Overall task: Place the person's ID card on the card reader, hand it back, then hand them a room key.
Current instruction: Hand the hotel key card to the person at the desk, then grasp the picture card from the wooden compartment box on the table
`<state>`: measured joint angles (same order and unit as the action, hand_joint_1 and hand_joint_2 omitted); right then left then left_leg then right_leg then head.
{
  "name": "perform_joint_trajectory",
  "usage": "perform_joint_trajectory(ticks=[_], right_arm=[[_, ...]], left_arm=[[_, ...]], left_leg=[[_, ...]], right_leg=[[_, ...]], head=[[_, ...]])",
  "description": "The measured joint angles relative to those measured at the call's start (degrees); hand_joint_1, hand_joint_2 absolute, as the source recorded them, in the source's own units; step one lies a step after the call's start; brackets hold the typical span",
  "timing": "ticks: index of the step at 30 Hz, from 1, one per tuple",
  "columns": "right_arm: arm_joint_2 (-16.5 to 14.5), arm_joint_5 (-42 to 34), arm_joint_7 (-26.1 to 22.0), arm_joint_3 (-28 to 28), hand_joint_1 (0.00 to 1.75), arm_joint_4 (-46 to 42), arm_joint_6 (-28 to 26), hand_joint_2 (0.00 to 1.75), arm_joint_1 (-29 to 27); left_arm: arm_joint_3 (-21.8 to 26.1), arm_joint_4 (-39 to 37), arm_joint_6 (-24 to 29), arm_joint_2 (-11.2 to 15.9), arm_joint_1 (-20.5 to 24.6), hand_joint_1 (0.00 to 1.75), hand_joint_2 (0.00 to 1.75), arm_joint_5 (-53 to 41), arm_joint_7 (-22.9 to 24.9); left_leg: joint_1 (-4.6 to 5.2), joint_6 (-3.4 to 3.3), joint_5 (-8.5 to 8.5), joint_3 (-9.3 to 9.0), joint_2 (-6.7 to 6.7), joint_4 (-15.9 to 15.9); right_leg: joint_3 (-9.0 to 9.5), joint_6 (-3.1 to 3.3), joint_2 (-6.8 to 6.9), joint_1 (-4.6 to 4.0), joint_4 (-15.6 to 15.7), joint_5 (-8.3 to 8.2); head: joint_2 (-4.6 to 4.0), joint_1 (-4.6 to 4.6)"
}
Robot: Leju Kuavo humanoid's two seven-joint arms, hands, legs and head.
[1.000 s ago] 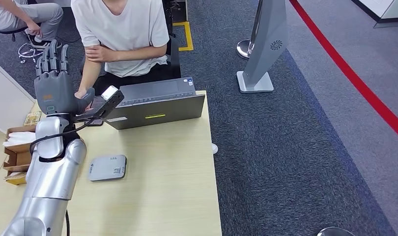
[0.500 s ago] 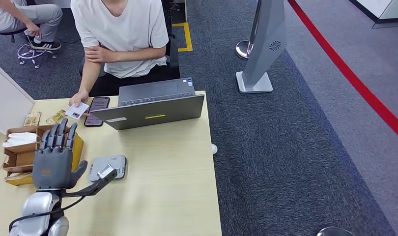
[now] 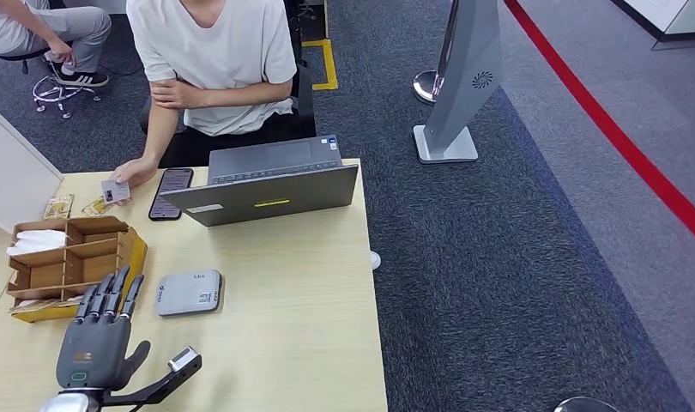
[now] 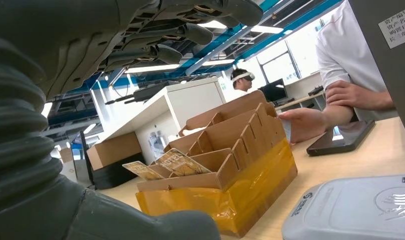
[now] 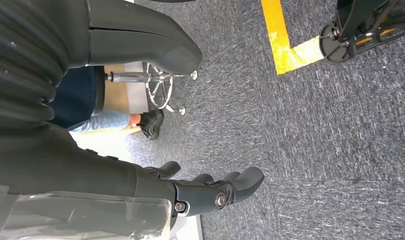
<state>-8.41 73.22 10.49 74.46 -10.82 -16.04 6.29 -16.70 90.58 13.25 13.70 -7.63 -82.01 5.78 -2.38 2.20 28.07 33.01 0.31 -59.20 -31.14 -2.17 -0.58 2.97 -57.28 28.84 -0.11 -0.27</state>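
My left hand (image 3: 99, 341) hovers open and empty over the near left part of the table, just short of the grey card reader (image 3: 188, 292). The person across the desk pinches the white ID card (image 3: 115, 190) against the table's far left. A cardboard organiser (image 3: 69, 260) stands between us. In the left wrist view its near slot (image 4: 225, 165) holds hotel key cards (image 4: 178, 162), with the reader (image 4: 360, 210) beside it. My right hand (image 5: 210, 192) hangs over grey carpet, its fingers loose and holding nothing.
A grey laptop (image 3: 271, 182) sits at the table's far edge with a black phone (image 3: 169, 193) to its left. Two small cards (image 3: 72, 206) lie near the far left corner. A grey stand (image 3: 460, 81) rises from the carpet to the right.
My left hand has drawn back from the person's hand down to the near table edge. The person now has the ID card and has slid it to the left.
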Motion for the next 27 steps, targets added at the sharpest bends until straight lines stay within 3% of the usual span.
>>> perform_joint_trajectory(ticks=[11,27], right_arm=[[0.0,0.1,0.0,0.0,0.00,0.0,0.0,1.75,0.0],[0.1,1.0,0.1,-0.7,0.00,0.0,0.4,1.75,0.0]], left_arm=[[0.7,-0.2,-0.9,0.2,-0.3,0.00,1.75,1.6,1.0],[9.9,-8.3,2.9,-2.6,1.7,0.00,1.75,1.1,1.9]], left_leg=[[0.00,0.00,0.00,0.00,0.00,0.0],[0.00,0.00,0.00,0.00,0.00,0.0]], right_leg=[[0.00,0.00,0.00,0.00,0.0,0.00],[-0.01,0.00,0.00,0.00,0.0,0.00]], head=[[0.00,-0.01],[0.00,-0.01]])
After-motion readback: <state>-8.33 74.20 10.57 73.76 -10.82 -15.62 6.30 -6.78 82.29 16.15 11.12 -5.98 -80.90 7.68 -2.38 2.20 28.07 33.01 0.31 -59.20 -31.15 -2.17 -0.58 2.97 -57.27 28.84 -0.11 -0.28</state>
